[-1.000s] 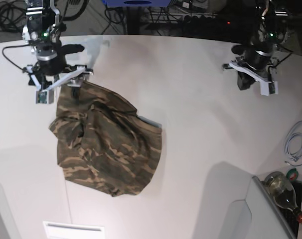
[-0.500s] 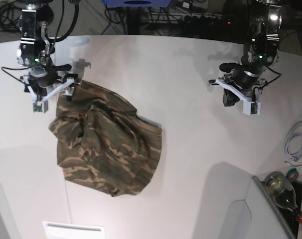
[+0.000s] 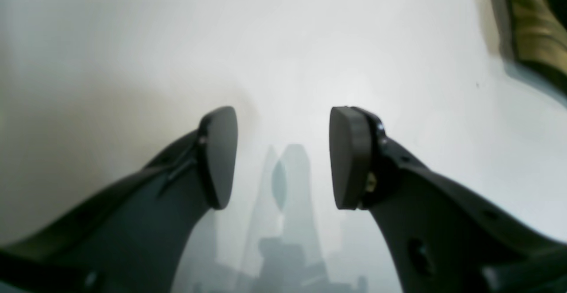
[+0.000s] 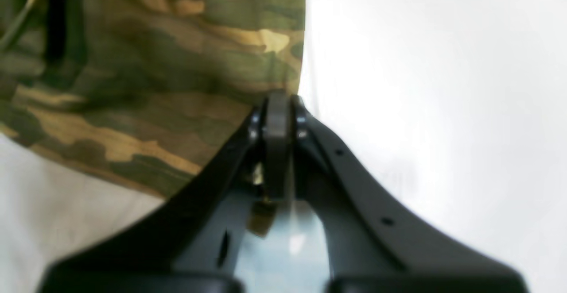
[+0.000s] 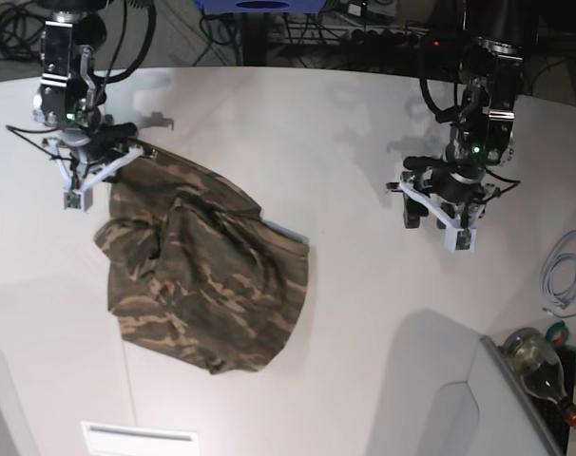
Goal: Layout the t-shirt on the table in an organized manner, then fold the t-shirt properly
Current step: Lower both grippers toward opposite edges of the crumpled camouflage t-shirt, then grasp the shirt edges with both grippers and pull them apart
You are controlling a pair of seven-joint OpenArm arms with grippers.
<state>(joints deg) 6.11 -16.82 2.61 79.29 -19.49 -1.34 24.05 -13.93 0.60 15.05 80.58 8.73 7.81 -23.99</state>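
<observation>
Two arms over the table (image 5: 345, 142), a wide white top with a curved far edge; a thin dark seam runs down at the lower left of the base view. The t-shirt (image 5: 202, 275), camouflage olive, brown and tan, lies bunched and wrinkled in the left-centre of the base view, not spread flat. The right gripper (image 5: 105, 163) sits at the shirt's upper-left corner; in the right wrist view its pads are pressed together at the edge of the cloth (image 4: 155, 85), pinching the hem where fabric meets bare table. The left gripper (image 5: 438, 217) hangs over bare table at the right-centre of the base view, well apart from the shirt, fingers (image 3: 219, 156) spread with a clear gap and nothing between them; a strip of camo shows at the upper right of the left wrist view. Arm shadows fall on the glossy surface. Behind the table, top of the base view: dark floor, tangled black cables (image 5: 22, 33), a blue object (image 5: 259, 6). Lower right: a coiled white cable (image 5: 566, 275), a glass bottle (image 5: 540, 366) lying beside a grey panel (image 5: 459, 408). A white slotted plate (image 5: 141, 438) is at the bottom left.
</observation>
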